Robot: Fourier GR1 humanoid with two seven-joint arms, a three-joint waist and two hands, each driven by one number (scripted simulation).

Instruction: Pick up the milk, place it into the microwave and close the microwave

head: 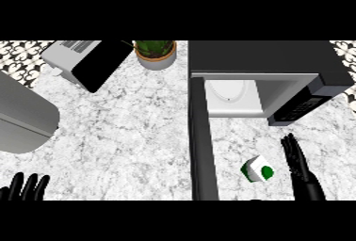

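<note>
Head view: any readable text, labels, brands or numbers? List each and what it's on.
None can be read.
Microwave control panel: rows of light marks, too small to read.
Milk carton: a green round mark, no legible lettering.
Toaster oven, potted plant: no text visible.

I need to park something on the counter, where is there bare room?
Widest bare marble lies between toaster, potted plant and open microwave door. Crowded right of the door: milk carton sits beside the right hand.
</note>
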